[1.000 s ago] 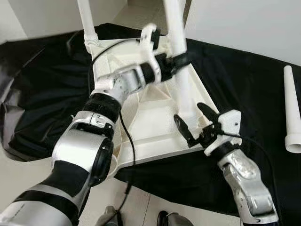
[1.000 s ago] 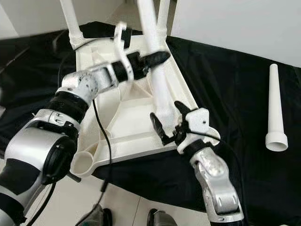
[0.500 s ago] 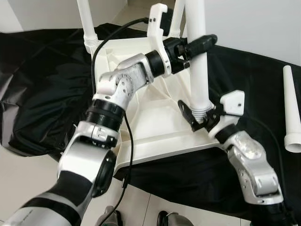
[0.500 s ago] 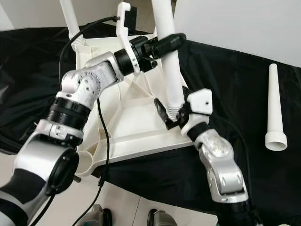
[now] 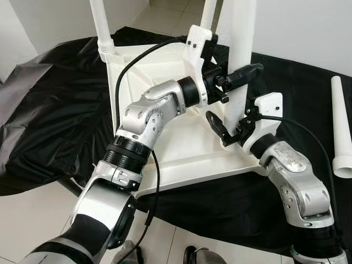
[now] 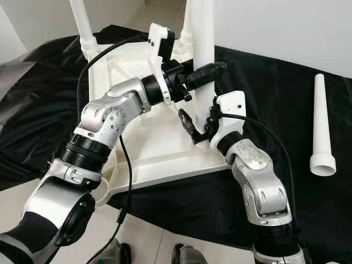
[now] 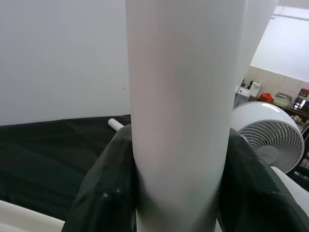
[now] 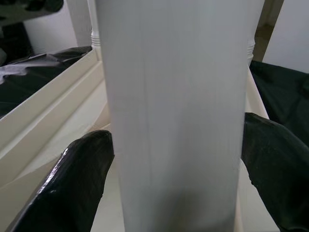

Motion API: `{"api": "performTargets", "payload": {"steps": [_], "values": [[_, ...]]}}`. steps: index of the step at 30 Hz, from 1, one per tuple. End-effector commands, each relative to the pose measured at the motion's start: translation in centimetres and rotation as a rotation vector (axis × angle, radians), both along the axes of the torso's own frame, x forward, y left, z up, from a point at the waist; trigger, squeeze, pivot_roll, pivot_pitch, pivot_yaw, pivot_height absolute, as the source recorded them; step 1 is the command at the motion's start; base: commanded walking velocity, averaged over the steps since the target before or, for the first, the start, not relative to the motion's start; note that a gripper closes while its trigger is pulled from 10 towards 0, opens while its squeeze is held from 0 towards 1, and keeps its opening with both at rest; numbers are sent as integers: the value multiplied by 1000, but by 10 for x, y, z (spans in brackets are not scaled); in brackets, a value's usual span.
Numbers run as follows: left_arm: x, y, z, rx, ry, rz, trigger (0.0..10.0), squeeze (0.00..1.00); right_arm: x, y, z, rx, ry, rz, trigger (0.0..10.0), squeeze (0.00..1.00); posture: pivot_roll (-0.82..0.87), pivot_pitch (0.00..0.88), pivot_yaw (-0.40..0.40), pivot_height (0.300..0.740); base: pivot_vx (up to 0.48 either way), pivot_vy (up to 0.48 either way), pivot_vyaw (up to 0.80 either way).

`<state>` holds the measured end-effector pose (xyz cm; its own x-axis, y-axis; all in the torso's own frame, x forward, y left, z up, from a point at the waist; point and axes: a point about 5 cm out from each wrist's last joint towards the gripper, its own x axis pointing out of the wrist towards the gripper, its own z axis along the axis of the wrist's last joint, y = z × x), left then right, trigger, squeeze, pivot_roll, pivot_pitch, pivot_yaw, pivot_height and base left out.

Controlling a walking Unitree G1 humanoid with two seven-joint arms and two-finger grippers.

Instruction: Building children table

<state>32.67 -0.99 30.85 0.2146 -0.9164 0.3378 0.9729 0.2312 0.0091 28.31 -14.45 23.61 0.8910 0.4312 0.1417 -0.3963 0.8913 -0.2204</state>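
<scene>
A white children's table top (image 5: 165,140) lies upside down on a black cloth (image 5: 49,115). A white table leg (image 5: 241,38) stands upright at its near right corner. My left gripper (image 5: 242,74) is shut on this leg partway up; in the left wrist view its fingers (image 7: 104,193) press both sides of the leg (image 7: 178,111). My right gripper (image 5: 231,118) is open around the leg's foot, just above the socket. One finger (image 8: 82,174) stands on each side of the leg (image 8: 174,121).
Two more legs (image 5: 102,25) (image 5: 209,11) stand in the far corners of the table top. A loose leg (image 5: 341,126) lies on the cloth at the right. Pale floor tiles (image 5: 33,214) lie in front of the cloth. A white fan (image 7: 270,140) stands beyond.
My left gripper has swung the leg upright over the near right corner. My right gripper has moved up from the table's edge, and its fingers now straddle the leg's foot.
</scene>
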Motion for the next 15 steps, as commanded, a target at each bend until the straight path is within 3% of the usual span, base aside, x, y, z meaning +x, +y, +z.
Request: {"api": "performTargets", "payload": {"steps": [1,5,8,9,10,11,14,15], "values": [[-6,-4,3,-6,-38,-16,10000,0,-1,1,2,-2,8,3,10000,0,14,148,-42,740,0,0,0],[-12,-7,3,-18,-50,-21,10000,0,2,2,3,3,28,-3,10000,0,14,148,-40,740,0,0,0],[-15,-9,3,-22,-55,-25,10000,0,4,3,3,1,41,-10,9255,0,17,149,-42,740,0,0,0],[-18,-10,3,-20,-62,-30,10000,0,5,4,4,2,42,-12,5647,0,18,149,-42,740,0,0,0],[-18,-10,3,-20,-62,-30,10000,0,5,4,4,2,42,-12,5647,0,18,149,-42,740,0,0,0],[-18,-10,3,-25,-58,-26,10000,0,6,5,5,8,42,-10,4549,0,19,148,-43,740,0,0,0],[-18,-9,3,-28,-53,-21,10000,0,6,6,6,10,41,-6,4549,0,19,148,-43,740,0,0,0],[-18,-9,4,-29,-54,-22,10000,0,6,5,6,6,41,-11,2314,0,18,148,-44,740,0,0,0]]}}
